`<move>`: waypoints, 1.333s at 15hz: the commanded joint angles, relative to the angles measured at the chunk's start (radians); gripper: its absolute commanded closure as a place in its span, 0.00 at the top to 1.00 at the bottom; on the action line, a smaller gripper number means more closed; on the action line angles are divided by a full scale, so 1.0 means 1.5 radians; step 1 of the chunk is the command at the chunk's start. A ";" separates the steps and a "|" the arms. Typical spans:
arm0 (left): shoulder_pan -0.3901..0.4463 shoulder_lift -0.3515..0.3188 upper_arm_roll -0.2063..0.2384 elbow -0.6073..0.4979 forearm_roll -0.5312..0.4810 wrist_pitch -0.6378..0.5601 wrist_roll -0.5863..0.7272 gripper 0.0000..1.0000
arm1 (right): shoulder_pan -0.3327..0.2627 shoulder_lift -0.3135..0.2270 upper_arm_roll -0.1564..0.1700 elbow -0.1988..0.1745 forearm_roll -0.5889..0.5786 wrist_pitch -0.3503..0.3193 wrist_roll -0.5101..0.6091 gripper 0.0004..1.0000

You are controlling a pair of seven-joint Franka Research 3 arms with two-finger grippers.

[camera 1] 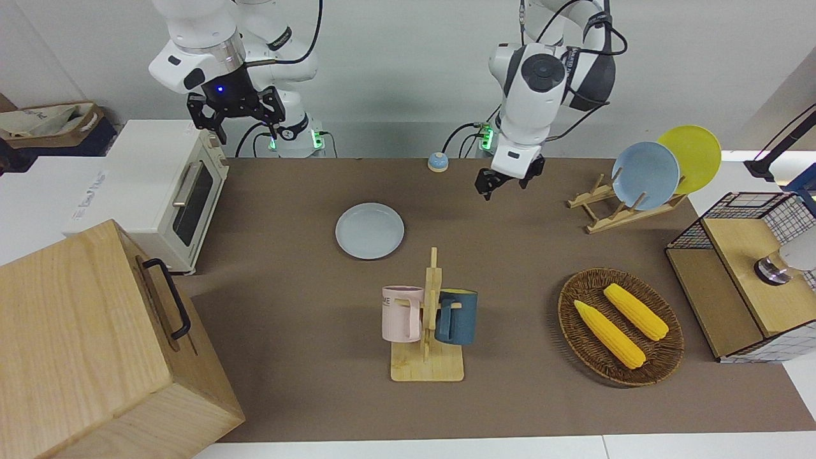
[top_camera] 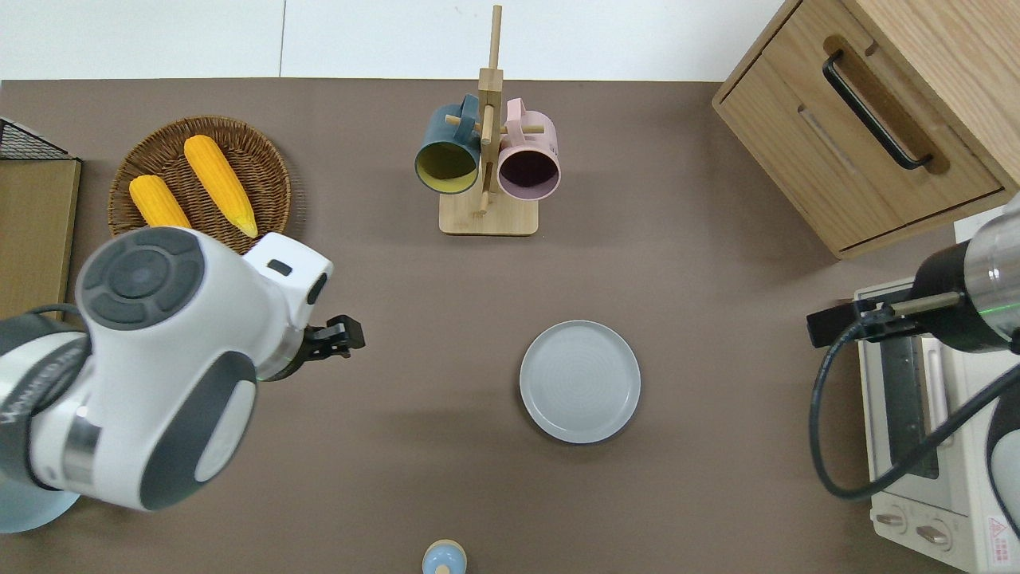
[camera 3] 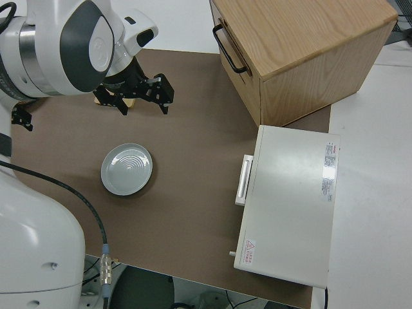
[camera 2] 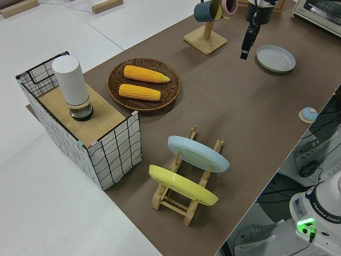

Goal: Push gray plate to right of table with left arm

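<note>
**Overhead view: left gripper poised beside the plate, no contact yet**

Overhead, the gray plate (top_camera: 579, 381) lies flat on the bare brown table (top_camera: 701, 319), about midway along it, nearer the robots than the mug rack (top_camera: 487, 151) and well apart from the toaster oven (top_camera: 928, 430) at the right arm's end. It sits on open tabletop, so nothing blocks a slide toward that end.

The left gripper (top_camera: 344, 336) hangs over the table on the side of the plate toward the left arm's end, with a clear stretch of table between the two. That placement suits a push: coming in from this side, the fingers can meet the rim and drive the plate toward the oven. I cannot tell whether its fingers are spread or pressed together. From the front and left side views it looks to be held above the tabletop, so I judge it must drop lower before it can catch the low rim.

The right gripper (camera 1: 236, 118) is parked, fingers spread.

The push itself seems not yet begun.
</note>
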 commanded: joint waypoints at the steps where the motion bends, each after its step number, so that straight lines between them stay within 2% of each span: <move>1: 0.079 -0.010 -0.007 0.044 -0.017 -0.079 0.130 1.00 | -0.013 -0.002 0.010 0.006 0.004 -0.010 0.009 0.98; 3: 0.115 -0.010 -0.005 0.069 -0.016 -0.080 0.194 1.00 | -0.013 -0.002 0.010 0.006 0.004 -0.010 0.009 0.98; 6: 0.167 -0.008 -0.001 0.105 -0.016 -0.080 0.240 1.00 | -0.013 -0.002 0.010 0.006 0.004 -0.010 0.009 0.98; 11: 0.216 0.004 0.005 0.154 -0.018 -0.087 0.346 1.00 | -0.013 -0.002 0.011 0.006 0.004 -0.010 0.009 0.98; 15: 0.217 0.027 0.005 0.173 -0.022 -0.086 0.354 1.00 | -0.013 -0.002 0.010 0.006 0.004 -0.010 0.009 0.98; 20: 0.211 0.029 0.003 0.174 -0.014 -0.086 0.358 1.00 | -0.013 -0.002 0.010 0.006 0.003 -0.010 0.009 0.98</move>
